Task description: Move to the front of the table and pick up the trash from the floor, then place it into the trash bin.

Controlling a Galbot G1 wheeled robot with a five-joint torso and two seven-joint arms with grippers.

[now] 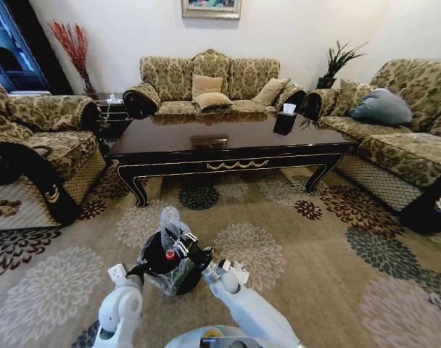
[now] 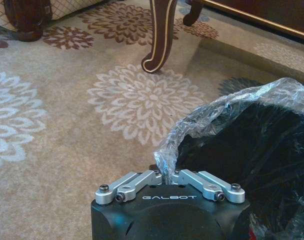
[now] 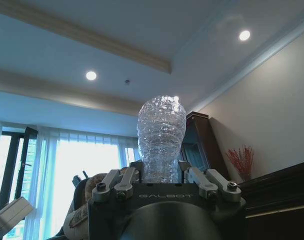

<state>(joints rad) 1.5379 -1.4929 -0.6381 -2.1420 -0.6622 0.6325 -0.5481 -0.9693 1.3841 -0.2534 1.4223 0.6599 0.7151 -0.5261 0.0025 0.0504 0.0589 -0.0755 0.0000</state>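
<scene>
Trash, a crumpled clear plastic bottle (image 3: pixel 162 137), stands clamped in the right gripper (image 3: pixel 164 175) directly above the small round black trash bin (image 1: pixel 178 277), red cap downward. The left gripper (image 2: pixel 165 175) is closed on the rim of the bin's crinkly clear plastic liner (image 2: pixel 227 112). Likely risks: the pinched liner could pull inward and narrow the mouth, so that the bottle catches on the rim; a tug could tip the light bin. The bin stands on floral carpet (image 1: pixel 293 239), well short of the front edge of the glossy dark wooden table (image 1: pixel 228 138), with open floor all round.
</scene>
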